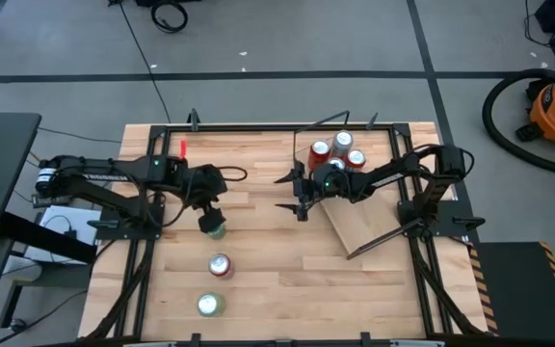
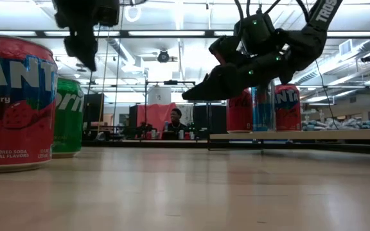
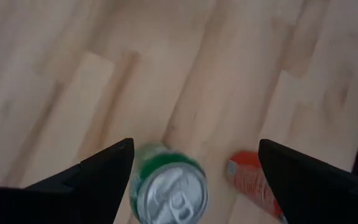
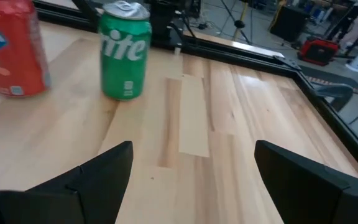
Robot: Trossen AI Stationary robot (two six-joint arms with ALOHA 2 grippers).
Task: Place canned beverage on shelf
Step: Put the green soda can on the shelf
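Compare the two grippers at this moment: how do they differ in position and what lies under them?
The left gripper hangs directly above a green can on the bare tabletop; the right gripper is in the air beside the shelf, with no can beneath it. The left points down, the right more level. Both are open and empty.

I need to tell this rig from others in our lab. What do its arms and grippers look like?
Both arms are dark, jointed links with black cables along them. The left gripper and right gripper each have two dark wedge-shaped fingers. Small green lights glow on the right arm, which carries white lettering.
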